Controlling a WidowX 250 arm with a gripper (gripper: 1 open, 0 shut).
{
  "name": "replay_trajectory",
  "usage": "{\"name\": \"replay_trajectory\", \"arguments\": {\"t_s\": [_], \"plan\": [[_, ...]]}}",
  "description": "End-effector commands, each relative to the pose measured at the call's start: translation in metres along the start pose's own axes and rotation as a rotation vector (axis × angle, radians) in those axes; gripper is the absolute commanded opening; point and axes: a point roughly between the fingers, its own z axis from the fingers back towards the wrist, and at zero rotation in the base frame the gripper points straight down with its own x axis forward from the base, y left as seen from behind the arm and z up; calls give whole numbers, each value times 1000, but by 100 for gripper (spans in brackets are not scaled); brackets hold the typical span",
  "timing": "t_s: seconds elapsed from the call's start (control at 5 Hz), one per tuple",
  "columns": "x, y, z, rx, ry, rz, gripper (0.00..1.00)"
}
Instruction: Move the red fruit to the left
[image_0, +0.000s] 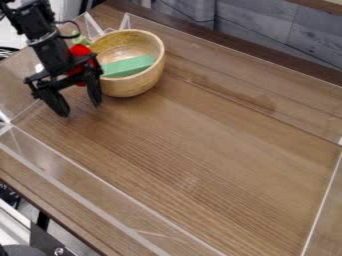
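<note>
1. Small rounded bright red toy fruit (80, 51): sits at the far left of the table, just beside the left outer wall of the bowl and behind the robot arm. Only a patch of red shows past the arm. The leafy cap, the way the fruit points and its long axis cannot be told from this view

2. Black robot arm with a two-fingered black gripper (70, 102): comes in from the upper left corner and points steeply down at the table. The jaws stand wide apart and empty, one fingertip (59, 106) to the left and the other to the right, both just above or at the wood. Nothing lies between them. The red fruit is behind and above the fingers in the picture, not in their grasp

3. Round light wooden bowl (150, 70): stands upright on the table, to the right of the arm and near it, its opening facing up

4. Flat green block (127, 66): lies inside the bowl, leaning toward its front left wall

5. Brown wood-grain table top (214, 150): takes up most of the view and is bare across its middle and right

6. Clear acrylic wall (54, 165): a low transparent border runs round the table edges, seen along the near left side, the far side and the right side

7. Grey plank backdrop (294, 30): lies beyond the far edge of the table at the upper right
</note>
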Motion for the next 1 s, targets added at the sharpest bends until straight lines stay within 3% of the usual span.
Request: {"name": "replay_trajectory", "arguments": {"t_s": [0.0,0.4,0.8], "plan": [[11,0,25,-14,-64,27,100],[-8,-8,32,-5,-38,-55,100],[-15,2,47,-7,-45,-30,100]]}}
